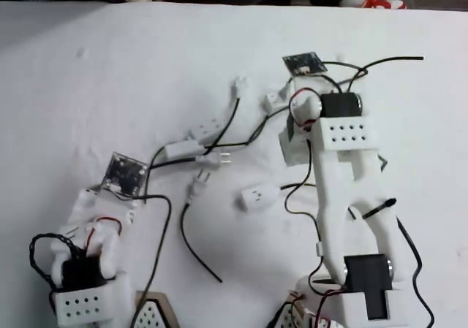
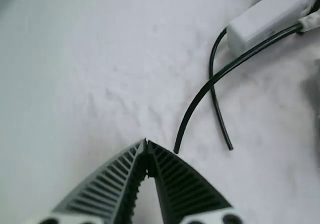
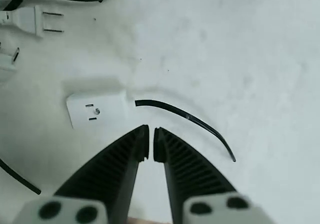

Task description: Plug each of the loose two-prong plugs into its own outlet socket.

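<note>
A white outlet socket [image 1: 259,196] lies mid-table with a short black lead [image 1: 296,187]. In the right wrist view that socket [image 3: 96,110] faces up just beyond my right gripper [image 3: 150,130], which is shut and empty. A loose two-prong plug [image 1: 212,160] lies left of it with its prongs pointing right, also seen as the plug [image 3: 25,19]. A second plug [image 1: 197,189] lies below it on a black cable. A white socket block [image 1: 183,151] sits farther left. My left gripper [image 2: 146,142] is shut and empty over bare cloth, short of that block [image 2: 267,19].
Black cables [image 1: 191,251] loop across the middle of the white tablecloth [image 1: 88,87]. Another socket block [image 1: 206,128] and a further plug [image 1: 239,87] lie toward the back. The right arm [image 1: 344,196] stretches up the right side. Cable ends [image 2: 176,150] lie near the left gripper.
</note>
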